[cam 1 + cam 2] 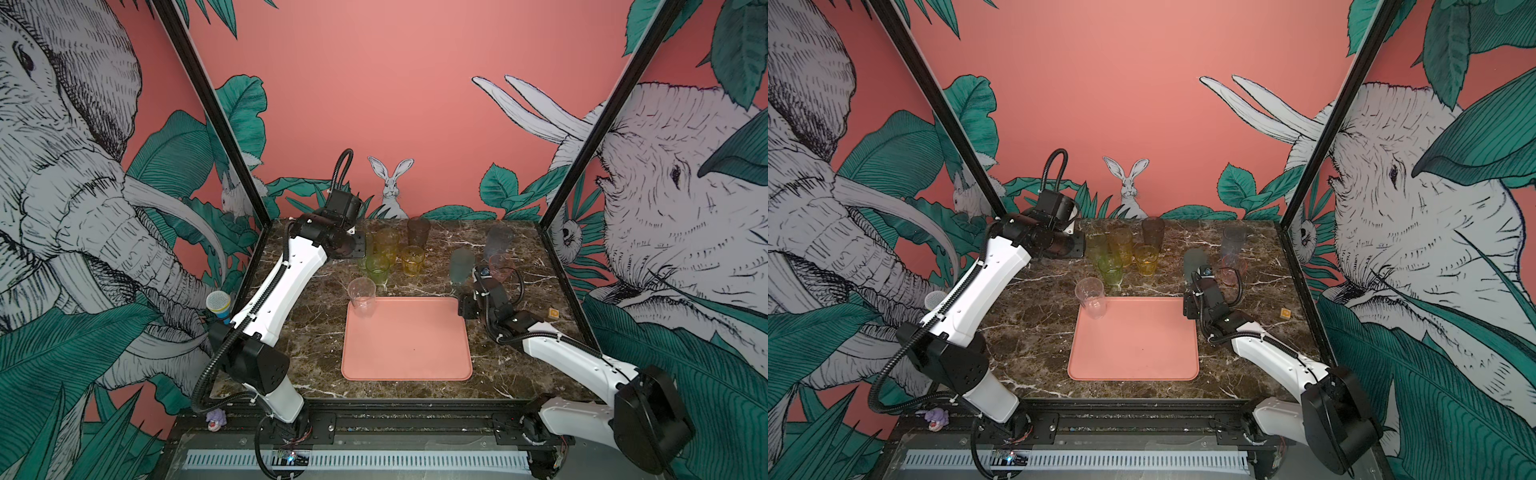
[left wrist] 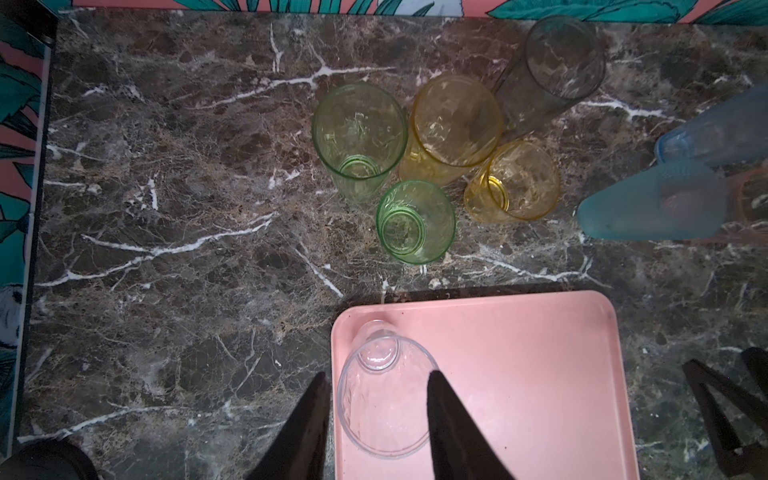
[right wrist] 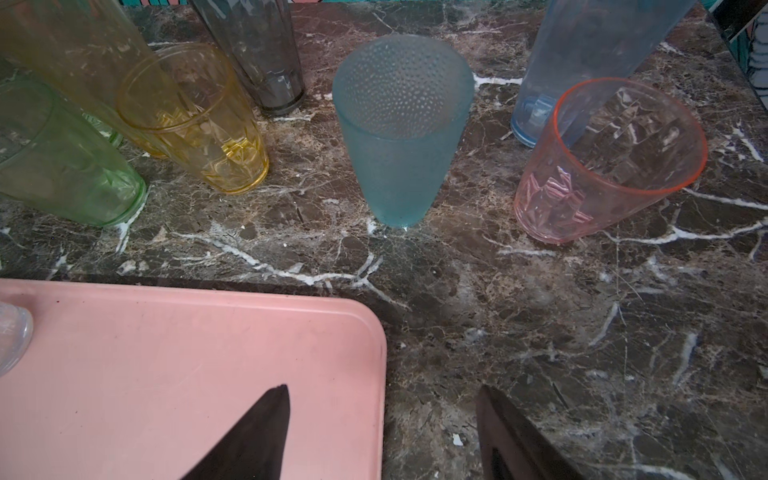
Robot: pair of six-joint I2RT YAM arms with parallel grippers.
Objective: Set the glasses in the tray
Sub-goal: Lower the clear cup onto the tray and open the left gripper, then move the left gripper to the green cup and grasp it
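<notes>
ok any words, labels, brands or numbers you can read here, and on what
No readable text in any view.
Small tan block on the dark marble table, right of the flat salmon-pink tray: a mark on its face, too small to read.
Dotted teal plastic tumbler: no lettering.

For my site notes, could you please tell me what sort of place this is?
Probably a robot lab test cell, not a home: a white left arm and right arm mounted on a rail at a marble-look table, enclosed by a black frame with printed jungle wall panels.
</notes>
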